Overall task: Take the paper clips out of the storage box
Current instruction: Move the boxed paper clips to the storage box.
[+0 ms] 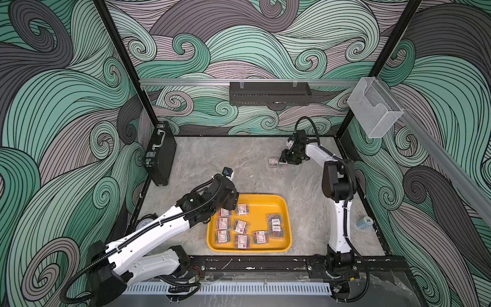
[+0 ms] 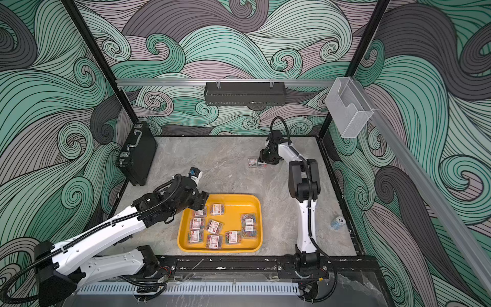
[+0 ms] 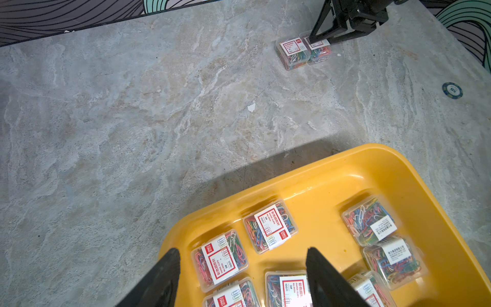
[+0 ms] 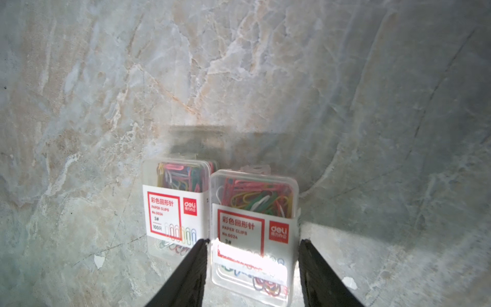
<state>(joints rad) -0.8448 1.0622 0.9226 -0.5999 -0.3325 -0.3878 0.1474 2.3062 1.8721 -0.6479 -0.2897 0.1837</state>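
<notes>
Going by how things lie, the job is at an early stage. Two paper clip boxes (image 1: 273,161) sit on the table (image 1: 225,164) well beyond the far right corner of the tray (image 1: 265,206), side by side and touching. About ten more lie loose inside the tray. Most are label up, and a few along its right side show barcode stickers.

The right gripper (image 4: 252,240) is down over one of the two boxes outside the tray, with a finger close against each long side. I cannot tell whether it is pinching the box or only straddling it. The left gripper (image 3: 242,249) hovers over the tray's far left corner with its jaws apart and nothing between them. A labelled box lies just below the gap, so that one looks like the next to be picked. Every box in the tray has yet to come out.

The table is flat, matte, grey marbled stone with a few small white flecks. Walls (image 1: 53,106) printed with teal and grey swirls close it in, with black posts at the corners.

- A black briefcase (image 1: 159,154) stands on edge against the wall, far left of the tray.
- A black rack (image 1: 269,93) hangs on the back wall beyond the tray.
- A clear holder (image 1: 372,106) hangs high on the wall to the tray's right.
- A blue chip (image 1: 364,222) lies right of the tray, past the right arm.
</notes>
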